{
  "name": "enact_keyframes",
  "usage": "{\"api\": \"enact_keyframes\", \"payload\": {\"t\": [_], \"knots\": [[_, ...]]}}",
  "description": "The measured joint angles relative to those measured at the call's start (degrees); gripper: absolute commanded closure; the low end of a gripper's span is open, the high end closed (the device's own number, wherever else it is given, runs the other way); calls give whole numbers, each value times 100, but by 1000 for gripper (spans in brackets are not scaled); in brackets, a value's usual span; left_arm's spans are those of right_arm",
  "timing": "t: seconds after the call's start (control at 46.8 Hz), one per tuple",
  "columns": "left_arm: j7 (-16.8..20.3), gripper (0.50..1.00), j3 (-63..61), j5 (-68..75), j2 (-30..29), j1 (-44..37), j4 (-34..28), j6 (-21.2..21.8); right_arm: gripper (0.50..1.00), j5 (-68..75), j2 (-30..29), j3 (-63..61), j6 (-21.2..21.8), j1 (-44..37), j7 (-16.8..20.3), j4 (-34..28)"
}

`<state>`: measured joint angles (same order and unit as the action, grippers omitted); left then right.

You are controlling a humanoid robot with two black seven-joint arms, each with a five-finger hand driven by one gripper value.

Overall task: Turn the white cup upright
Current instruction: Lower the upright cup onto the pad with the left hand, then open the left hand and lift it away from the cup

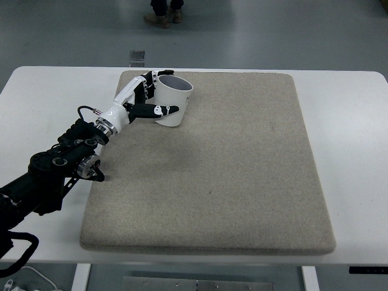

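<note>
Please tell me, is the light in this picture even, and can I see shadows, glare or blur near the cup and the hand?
Top view: the light is soft and even, with no strong glare on the white table; the white cup casts only a faint shadow on the beige mat; the left hand on the cup looks sharp, without motion blur; the table's far edge curves slightly, which suggests lens distortion.

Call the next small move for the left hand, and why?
Probably open the fingers and back the left hand away to the left. The cup already looks mouth-up on the mat, perhaps slightly tilted, with the thumb across its near side and fingers behind it. Releasing gently should let it settle without tipping.
</note>
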<state>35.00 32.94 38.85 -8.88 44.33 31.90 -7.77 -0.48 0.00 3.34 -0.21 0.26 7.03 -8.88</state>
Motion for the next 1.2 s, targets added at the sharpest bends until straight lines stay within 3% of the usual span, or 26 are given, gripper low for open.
{"api": "enact_keyframes", "payload": {"t": [0.107,0.257,1.198], "knots": [[0,557,2,-6,0,-12,2,3,570,2,0,8,2,0,0,0],[0,506,13,-15,0,-12,25,3,570,4,0,9,3,0,0,0],[0,501,126,-87,-52,67,411,-33,570,-4,0,9,4,0,0,0]]}}
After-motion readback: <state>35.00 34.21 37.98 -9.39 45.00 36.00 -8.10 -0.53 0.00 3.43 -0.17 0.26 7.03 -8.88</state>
